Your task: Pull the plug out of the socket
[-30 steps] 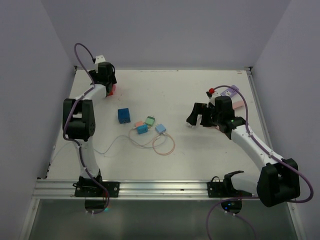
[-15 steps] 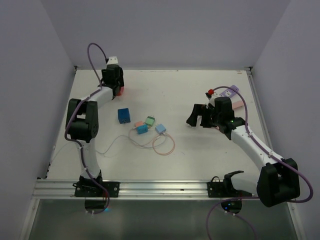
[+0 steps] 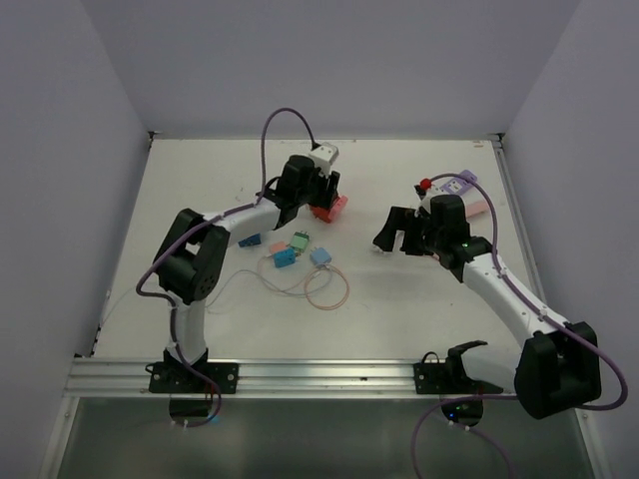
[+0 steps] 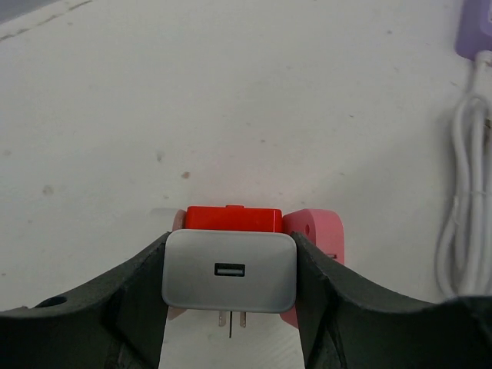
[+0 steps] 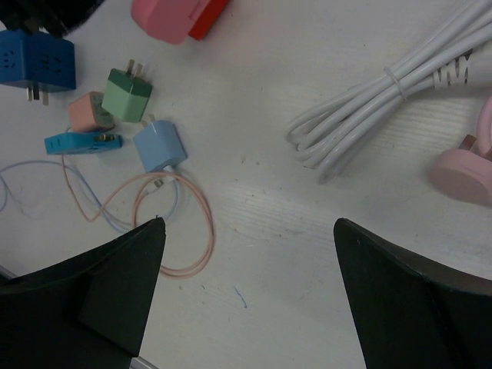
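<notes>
My left gripper [image 3: 321, 192] is shut on a grey USB charger plug [image 4: 229, 269], one finger on each side, with its two prongs bare below it. A red block [image 4: 231, 217] and a pink socket piece [image 4: 315, 231] sit right behind the plug, touching it; I cannot tell how they join. They show as a red-pink lump [image 3: 330, 208] at the gripper's tip in the top view, and at the top of the right wrist view [image 5: 177, 15]. My right gripper [image 3: 397, 232] is open and empty above bare table [image 5: 246, 231].
Small adapters lie left of centre: dark blue [image 5: 37, 61], green [image 5: 127, 94], salmon [image 5: 90, 112], light blue [image 5: 160, 144], with a pink cable loop [image 3: 326, 287]. A coiled white cable [image 5: 369, 115], a purple item [image 3: 464, 185] and a pink round plug [image 5: 461, 169] lie at right.
My left arm has swung from the back-left corner to the table's middle, and the red-pink piece has come along with it. The right arm has not moved.
</notes>
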